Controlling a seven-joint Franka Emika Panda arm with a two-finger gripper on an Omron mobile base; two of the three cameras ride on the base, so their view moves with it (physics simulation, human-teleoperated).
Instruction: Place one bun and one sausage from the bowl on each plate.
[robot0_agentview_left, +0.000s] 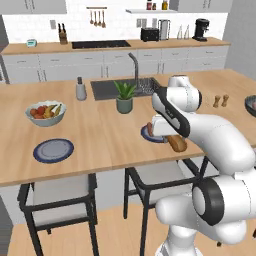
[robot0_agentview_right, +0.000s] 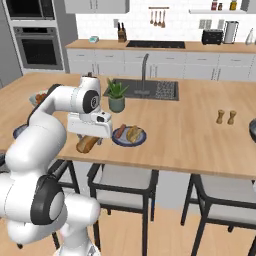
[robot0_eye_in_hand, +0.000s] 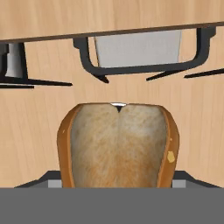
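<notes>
Held lengthwise between the spread fingers, the golden-tan elongated bun could drop past the wooden bench edge at 12 o'clock onto the floor.

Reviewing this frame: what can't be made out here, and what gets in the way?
- The hand's fingers: partly covered by the bun in the hand view, so their contact is unseen.
- Near plate: largely behind the arm in the left base view; the right base view shows a sausage and a bun on it.
- Dark bowl: cut off by the right edge of the left base view, contents only partly seen.
- Far plate: mostly behind the arm in the right base view.
</notes>
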